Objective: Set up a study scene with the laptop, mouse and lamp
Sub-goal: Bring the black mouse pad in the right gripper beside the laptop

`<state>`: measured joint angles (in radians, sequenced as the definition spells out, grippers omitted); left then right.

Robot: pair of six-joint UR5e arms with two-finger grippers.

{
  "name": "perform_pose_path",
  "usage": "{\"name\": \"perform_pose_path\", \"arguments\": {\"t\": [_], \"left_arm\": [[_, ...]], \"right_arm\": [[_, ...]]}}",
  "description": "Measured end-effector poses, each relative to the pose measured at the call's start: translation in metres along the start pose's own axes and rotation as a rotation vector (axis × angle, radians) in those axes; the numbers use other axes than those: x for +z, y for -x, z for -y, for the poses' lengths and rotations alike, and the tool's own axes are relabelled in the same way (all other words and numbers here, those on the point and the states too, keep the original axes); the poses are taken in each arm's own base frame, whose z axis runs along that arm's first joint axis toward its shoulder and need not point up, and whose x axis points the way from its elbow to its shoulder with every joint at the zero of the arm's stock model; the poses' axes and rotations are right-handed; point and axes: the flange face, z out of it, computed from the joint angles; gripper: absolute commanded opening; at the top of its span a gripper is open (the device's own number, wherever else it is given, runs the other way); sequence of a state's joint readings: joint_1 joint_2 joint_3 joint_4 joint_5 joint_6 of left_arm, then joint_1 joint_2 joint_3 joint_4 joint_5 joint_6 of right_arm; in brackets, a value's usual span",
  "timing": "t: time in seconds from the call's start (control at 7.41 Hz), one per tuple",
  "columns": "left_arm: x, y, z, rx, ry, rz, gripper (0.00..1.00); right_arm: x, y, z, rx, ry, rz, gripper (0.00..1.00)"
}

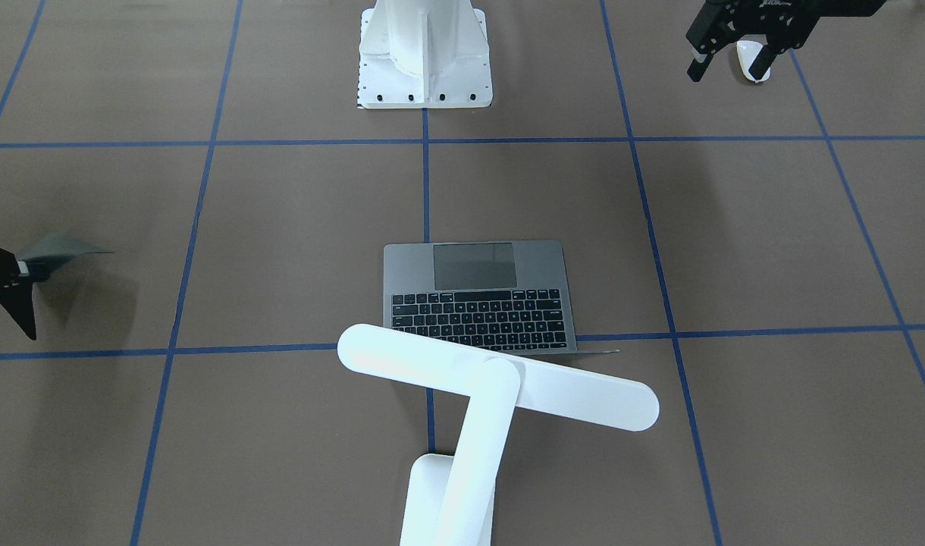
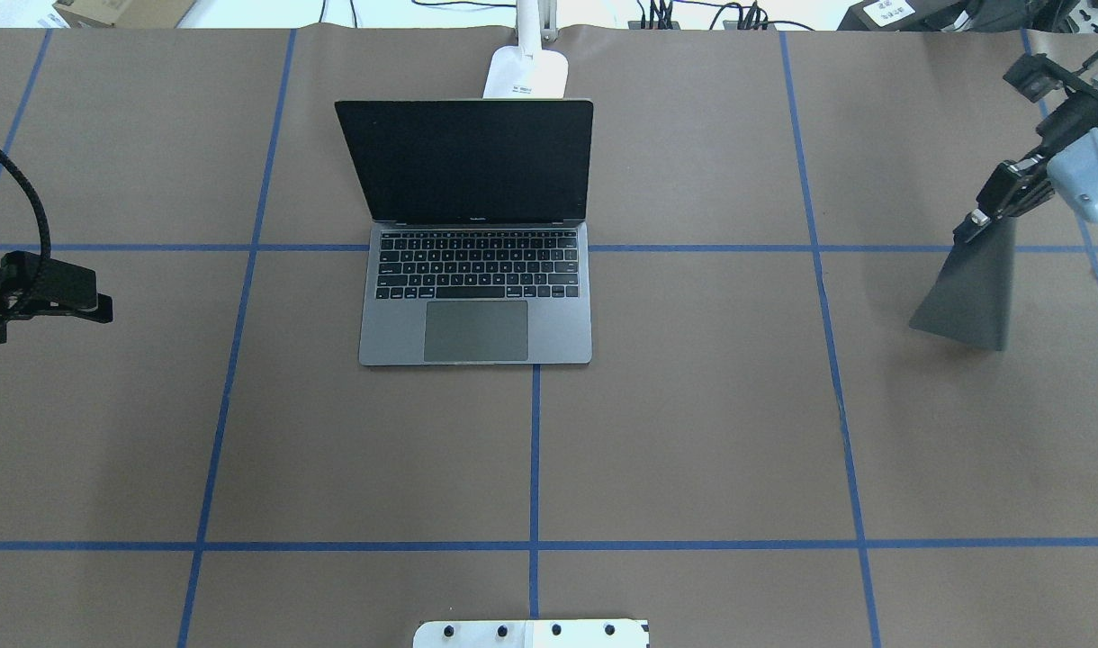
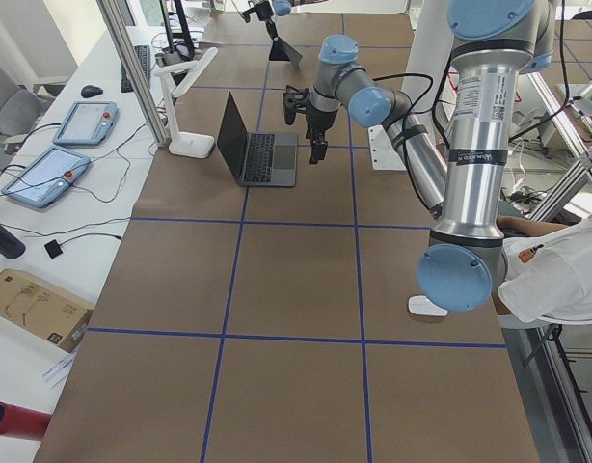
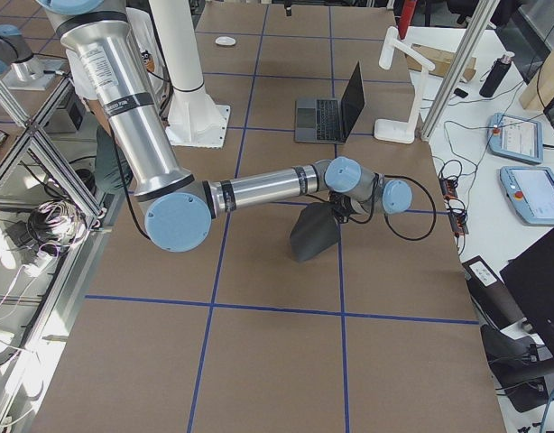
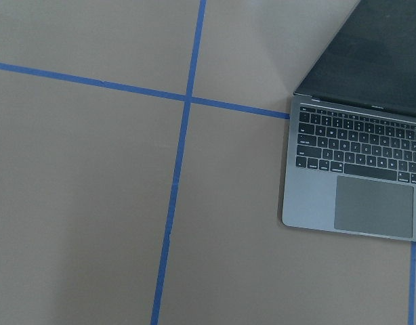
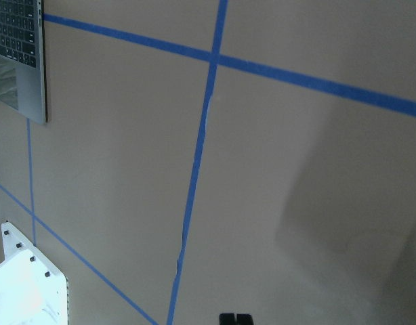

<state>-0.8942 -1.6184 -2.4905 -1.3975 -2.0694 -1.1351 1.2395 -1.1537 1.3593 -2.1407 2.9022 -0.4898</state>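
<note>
grey flat mouse pad (image 2: pixel 967 288) pinched in right hand (image 2: pixel 985 216) — left hand (image 1: pixel 729 70) spread, empty

lamp (image 2: pixel 526 72) just behind laptop (image 2: pixel 477 310)

The overhead camera looks forward and down from behind the white pedestal (image 2: pixel 531 633), the front-facing one steeply down from opposite, side cameras along the table (image 2: pixel 693 432) from each end, wrist cameras close above it; all six catch the laptop (image 2: pixel 475 270).

Bright even overhead light, soft diffuse shadows on table (image 2: pixel 693 432); lamp (image 1: pixel 508 379) blown out white; mouse pad (image 1: pixel 61 249) motion-blurred in front view
</note>
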Motion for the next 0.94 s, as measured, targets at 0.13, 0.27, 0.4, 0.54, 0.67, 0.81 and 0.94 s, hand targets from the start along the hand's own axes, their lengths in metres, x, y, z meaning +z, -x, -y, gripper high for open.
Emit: {"name": "perform_pose_path", "arguments": {"t": [0.13, 0.27, 0.4, 0.54, 0.67, 0.81, 0.94], "left_arm": [[0.001, 0.001, 0.001, -0.002, 0.001, 0.003, 0.99], [0.003, 0.001, 0.001, -0.003, 0.003, 0.006, 0.99], [0.004, 0.002, 0.001, -0.005, 0.004, 0.008, 0.99], [0.005, 0.003, 0.002, -0.007, 0.005, 0.011, 0.99], [0.006, 0.003, 0.002, -0.008, 0.006, 0.014, 0.99], [0.006, 0.004, 0.002, -0.009, 0.006, 0.015, 0.99], [0.006, 0.004, 0.002, -0.01, 0.006, 0.015, 0.99]], "right_arm": [[0.018, 0.015, 0.029, 0.007, 0.014, -0.005, 0.0], [0.035, 0.028, 0.055, 0.018, 0.026, -0.007, 0.0], [0.048, 0.044, 0.082, 0.03, 0.038, -0.008, 0.0], [0.06, 0.06, 0.106, 0.038, 0.052, -0.006, 0.0], [0.073, 0.077, 0.123, 0.043, 0.069, -0.004, 0.0], [0.088, 0.096, 0.138, 0.049, 0.088, -0.001, 0.0], [0.101, 0.112, 0.15, 0.054, 0.106, 0.0, 0.0]]}}
